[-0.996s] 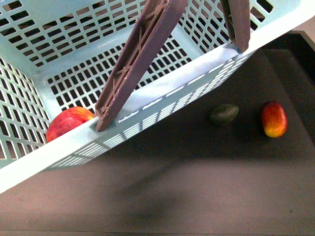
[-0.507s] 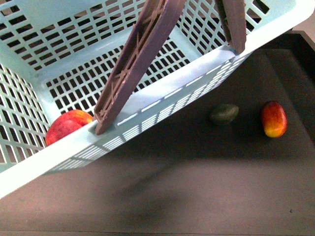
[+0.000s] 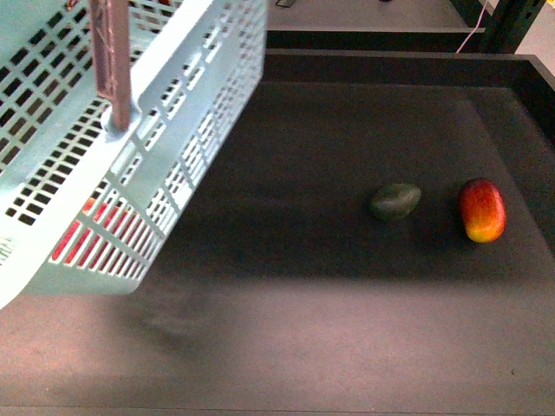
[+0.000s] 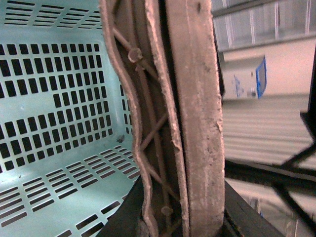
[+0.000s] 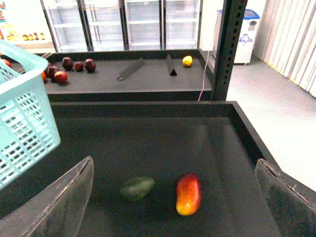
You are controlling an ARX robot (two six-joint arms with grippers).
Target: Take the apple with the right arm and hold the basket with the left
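Observation:
The light turquoise basket (image 3: 199,78) hangs tilted at the left of the front view, off the black table. The apple (image 3: 68,243) lies inside it and shows only as red patches through the wall slots. In the left wrist view my left gripper (image 4: 182,217) is shut on the basket's grey-brown handle (image 4: 192,98), with the basket floor (image 4: 59,123) beside it. My right gripper (image 5: 173,197) is open, with nothing between its fingers (image 5: 59,202). It hovers over the table, apart from the basket (image 5: 19,128). Neither arm shows in the front view.
A dark green oval fruit (image 3: 395,201) and an elongated red-yellow fruit (image 3: 482,210) lie on the table at the right, under the right gripper. The table has a raised black rim (image 3: 390,54). Behind it are a black post (image 5: 227,49) and a shelf with several red fruits (image 5: 74,65).
The basket has swung sharply to the left, uncovering the table's middle and back. The apple, seen over the rim before, now shows only through the slots. The two fruits have not moved.

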